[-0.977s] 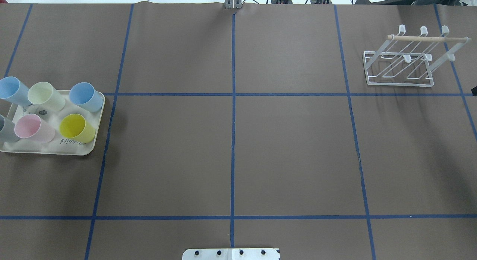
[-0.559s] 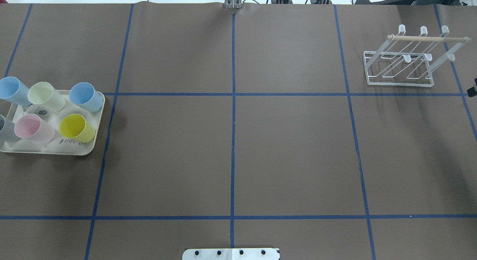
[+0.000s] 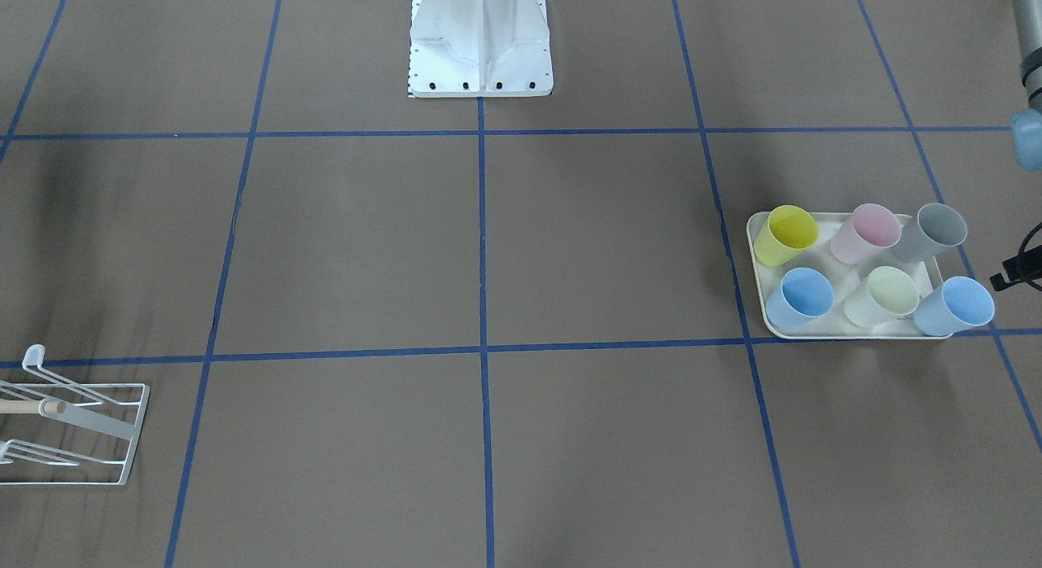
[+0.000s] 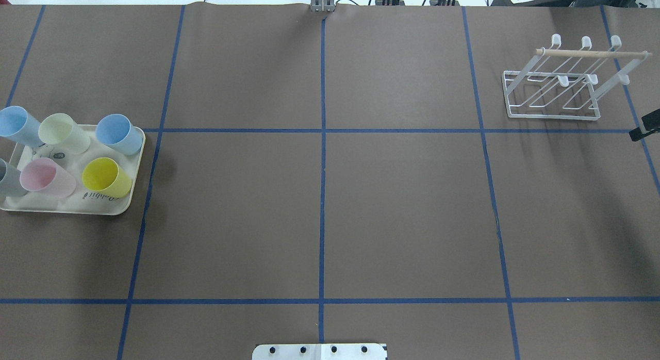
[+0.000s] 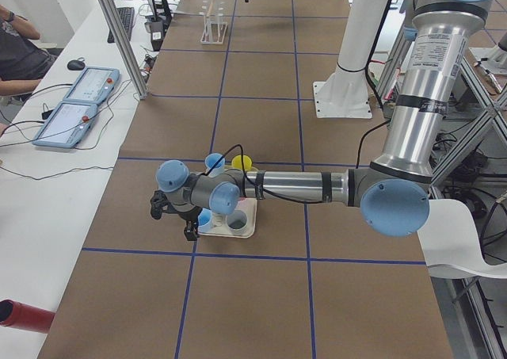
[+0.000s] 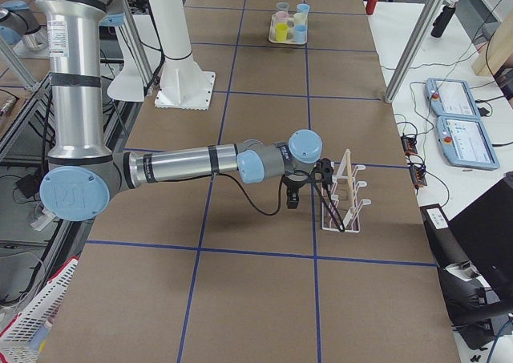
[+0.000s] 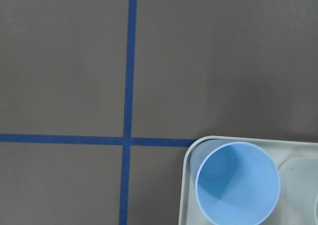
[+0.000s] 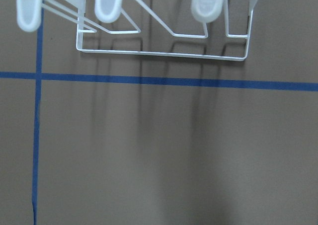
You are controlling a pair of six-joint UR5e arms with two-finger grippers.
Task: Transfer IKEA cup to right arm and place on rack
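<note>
left hand (image 5: 190,229) hovered above tray (image 7: 185,195) corner, wide open | blue cup (image 7: 237,183) stood upright just below hand | best: centre over rim, drop straight, spare cream cup (image 3: 893,295) beside | rack (image 4: 554,97) lay far from hand, near right arm (image 6: 184,164)

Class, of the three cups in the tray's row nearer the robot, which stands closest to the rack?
The yellow cup: it ends that row on the side toward the rack, with the pink cup and then the grey cup farther away.
</note>
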